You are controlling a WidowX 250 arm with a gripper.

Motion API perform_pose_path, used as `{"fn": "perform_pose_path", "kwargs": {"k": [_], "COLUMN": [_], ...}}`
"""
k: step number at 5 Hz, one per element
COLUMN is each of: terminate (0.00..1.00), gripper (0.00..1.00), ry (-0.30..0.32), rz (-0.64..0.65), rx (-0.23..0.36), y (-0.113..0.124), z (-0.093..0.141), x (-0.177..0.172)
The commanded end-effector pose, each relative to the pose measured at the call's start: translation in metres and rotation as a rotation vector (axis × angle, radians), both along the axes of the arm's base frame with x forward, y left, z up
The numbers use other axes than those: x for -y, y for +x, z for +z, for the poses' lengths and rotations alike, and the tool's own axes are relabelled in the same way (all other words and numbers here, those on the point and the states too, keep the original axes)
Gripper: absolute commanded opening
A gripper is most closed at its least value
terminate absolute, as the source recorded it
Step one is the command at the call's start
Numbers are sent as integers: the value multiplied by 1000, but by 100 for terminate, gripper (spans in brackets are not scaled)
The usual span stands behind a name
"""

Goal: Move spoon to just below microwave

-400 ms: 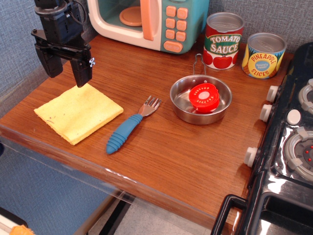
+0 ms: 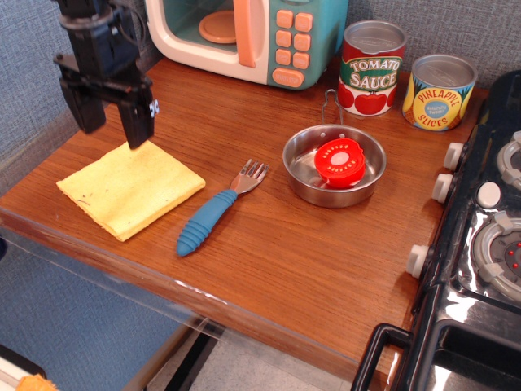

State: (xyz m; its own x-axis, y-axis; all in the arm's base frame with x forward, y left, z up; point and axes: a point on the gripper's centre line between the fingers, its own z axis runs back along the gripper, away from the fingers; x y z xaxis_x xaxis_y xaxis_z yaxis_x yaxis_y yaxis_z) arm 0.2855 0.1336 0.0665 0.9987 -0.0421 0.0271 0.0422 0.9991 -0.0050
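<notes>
The tool (image 2: 111,122) hangs from a black arm entering at the upper left, pointing straight down, its two fingers spread apart and holding nothing. The fingertips hover at the far corner of a yellow cloth (image 2: 130,188) lying flat on the tabletop (image 2: 269,269); contact cannot be confirmed. The spoon (image 2: 216,211) lies on the tabletop to the tool's lower right, well apart from it. The microwave (image 2: 252,37) stands to the tool's upper right. Farther right, a metal pan (image 2: 303,163) contains a red tomato piece (image 2: 340,161).
</notes>
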Motion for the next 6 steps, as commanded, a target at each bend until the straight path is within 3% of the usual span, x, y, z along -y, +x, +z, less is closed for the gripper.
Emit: {"fn": "perform_pose_path", "kwargs": {"k": [1,3,5,6], "terminate": [0,0,0,0], "gripper": [100,100,100,100], "ry": [-17,-40,20,25], "rz": [-130,-163,-67,-57], "rx": [-6,-60,-118,-127], "y": [-7,-12,-4,-5], "z": [-4,-22,-50,-51], "x": [63,115,111,105]}}
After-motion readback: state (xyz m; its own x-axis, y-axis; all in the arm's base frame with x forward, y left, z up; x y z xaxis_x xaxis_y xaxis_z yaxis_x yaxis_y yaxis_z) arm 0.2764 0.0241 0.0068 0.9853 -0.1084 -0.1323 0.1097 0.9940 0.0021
